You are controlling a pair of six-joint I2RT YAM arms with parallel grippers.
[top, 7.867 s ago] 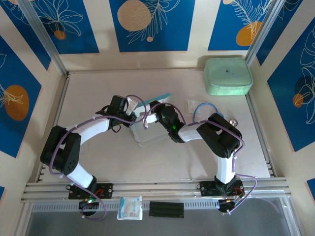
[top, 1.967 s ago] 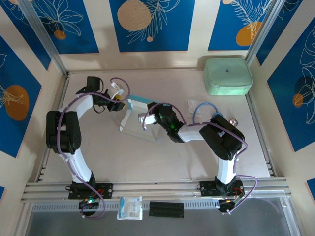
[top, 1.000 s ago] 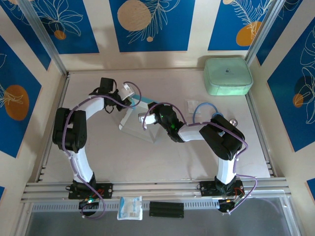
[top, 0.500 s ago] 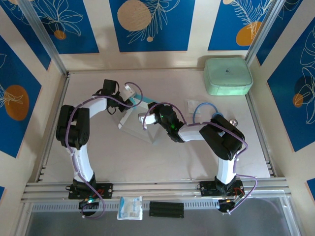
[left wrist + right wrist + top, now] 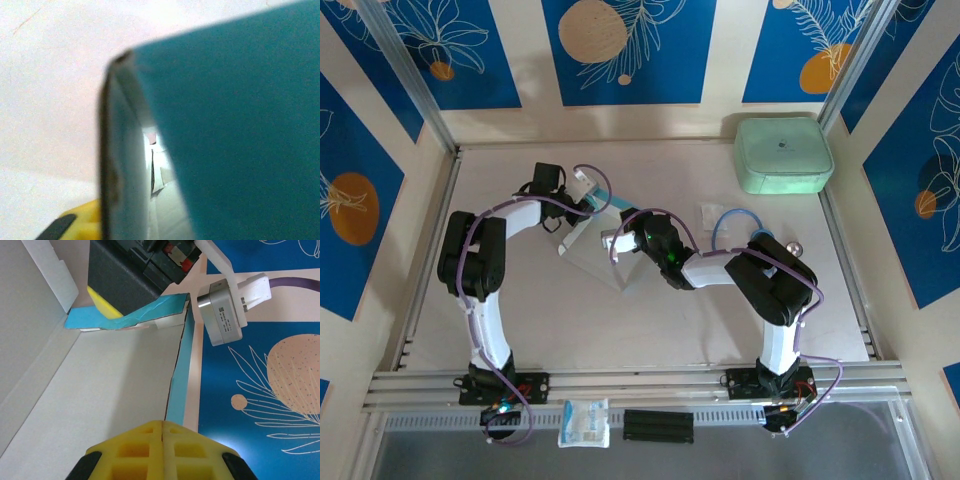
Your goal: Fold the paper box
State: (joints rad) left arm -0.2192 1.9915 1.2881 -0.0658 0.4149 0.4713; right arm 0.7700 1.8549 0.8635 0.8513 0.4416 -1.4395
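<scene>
**Item.** The paper box sits on the table, left of centre and nearer the far edge than the near one. It is half-formed: an open sheet with walls partly raised.

**Orientation.** The light blue flap points toward the far edge. The near edge runs slantwise, with its left end farther back than its right. The long axis cannot be fixed with confidence from above.

**Material.** Thin card, light blue outside and whitish-grey, matt and creased inside. The blue flap shows a wrinkled bend. A cut tab stands at one corner.

**Left arm.** It rises from the near-left corner, bends at the elbow and reaches right toward the far end of the box. The left gripper is at the blue flap. In the left wrist view the card stands edge-on against one yellow pad. The other pad is hidden, so I cannot tell whether the jaws are pressed home.

**Right arm.** It rises from the near-right corner, folds at the elbow and extends left, low over the table. The right gripper has its yellow pads together, closed on nothing above the box.

**Other.** A mint-green case sits at the far-right corner, well apart from the box.
</scene>
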